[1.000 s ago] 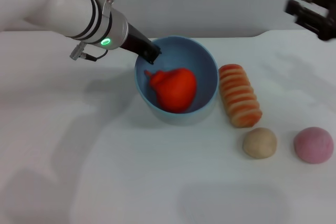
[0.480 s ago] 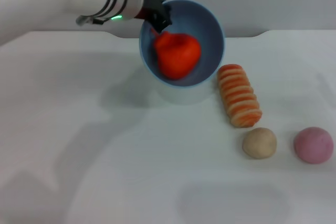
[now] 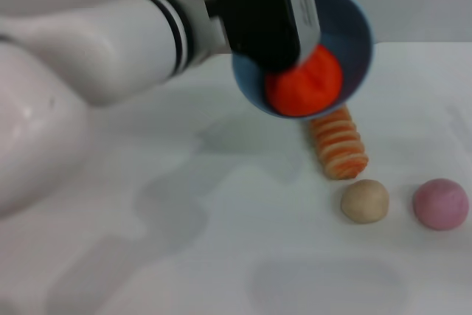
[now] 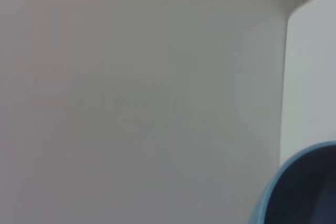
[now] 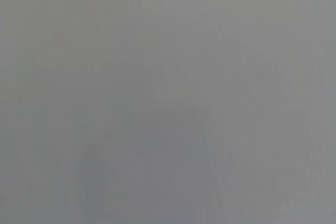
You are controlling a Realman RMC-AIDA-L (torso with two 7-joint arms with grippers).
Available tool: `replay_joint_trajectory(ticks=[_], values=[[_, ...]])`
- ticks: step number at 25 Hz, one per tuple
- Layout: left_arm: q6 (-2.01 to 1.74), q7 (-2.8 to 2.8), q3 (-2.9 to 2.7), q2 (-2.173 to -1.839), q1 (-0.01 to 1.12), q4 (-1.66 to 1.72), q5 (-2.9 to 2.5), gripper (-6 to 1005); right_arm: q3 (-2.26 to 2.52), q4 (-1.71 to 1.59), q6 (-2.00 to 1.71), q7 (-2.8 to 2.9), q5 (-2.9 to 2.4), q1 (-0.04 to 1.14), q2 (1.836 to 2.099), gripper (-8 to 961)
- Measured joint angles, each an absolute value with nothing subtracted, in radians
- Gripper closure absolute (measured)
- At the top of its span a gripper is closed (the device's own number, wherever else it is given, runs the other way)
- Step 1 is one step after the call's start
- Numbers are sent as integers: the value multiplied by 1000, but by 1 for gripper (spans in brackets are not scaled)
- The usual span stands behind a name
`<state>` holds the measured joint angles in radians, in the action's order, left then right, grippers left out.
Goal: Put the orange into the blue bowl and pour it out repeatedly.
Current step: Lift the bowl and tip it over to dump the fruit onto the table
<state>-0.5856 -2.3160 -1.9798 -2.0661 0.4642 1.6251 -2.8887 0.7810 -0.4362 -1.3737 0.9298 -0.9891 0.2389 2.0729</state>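
L arm raised; pincer (image 3: 267, 42) apparently clamped.

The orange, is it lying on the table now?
No, the orange sits inside the tilted blue bowl, lifted above the table.

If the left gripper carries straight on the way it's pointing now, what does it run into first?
Nothing beyond what it holds: the left gripper grips the blue bowl, lifted and tipped, with the orange at its lower lip. Continuing forward and down, the grey back wall probably comes next, though depth is unclear.
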Motion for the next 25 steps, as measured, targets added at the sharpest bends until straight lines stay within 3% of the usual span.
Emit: replay_joint_trajectory(ticks=[7,25], values=[[-383,-1978,-2115,-2067,357,1618,-2890,1001,781,-423,-1374,930,-988,249,2072,404],[193,-1570,-2288,-2069,294,1360,-2890,1001,779,-416,-1374,928,-988,252,2072,404]])
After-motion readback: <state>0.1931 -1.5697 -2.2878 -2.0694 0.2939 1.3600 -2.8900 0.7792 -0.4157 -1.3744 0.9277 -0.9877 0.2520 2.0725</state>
